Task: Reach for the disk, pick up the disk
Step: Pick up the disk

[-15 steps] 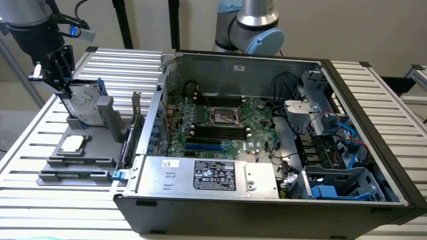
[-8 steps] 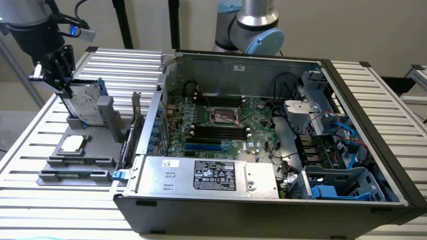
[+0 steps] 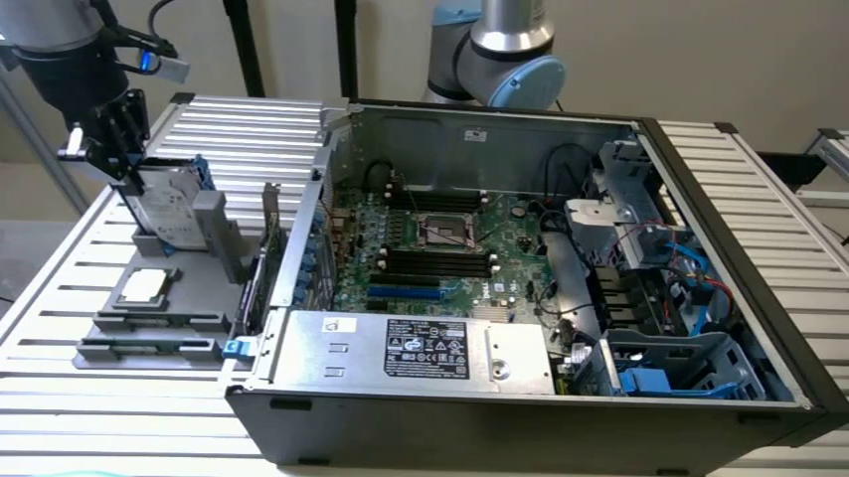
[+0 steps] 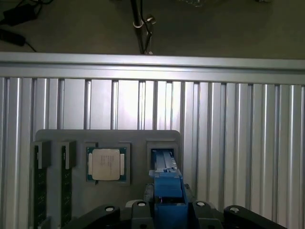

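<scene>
The disk [image 3: 170,204], silver-grey with a white label and a bright blue frame, stands upright in a slot of the grey holder [image 3: 199,253]. The tool [image 3: 126,171] is narrowed on its top edge, holding it. The holder sits on a ribbed aluminium worktop [image 3: 80,417], with an open computer case [image 3: 504,129] beside the holder.

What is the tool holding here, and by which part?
The tool grips the disk by its blue-framed top edge, upright in the grey holder.
</scene>
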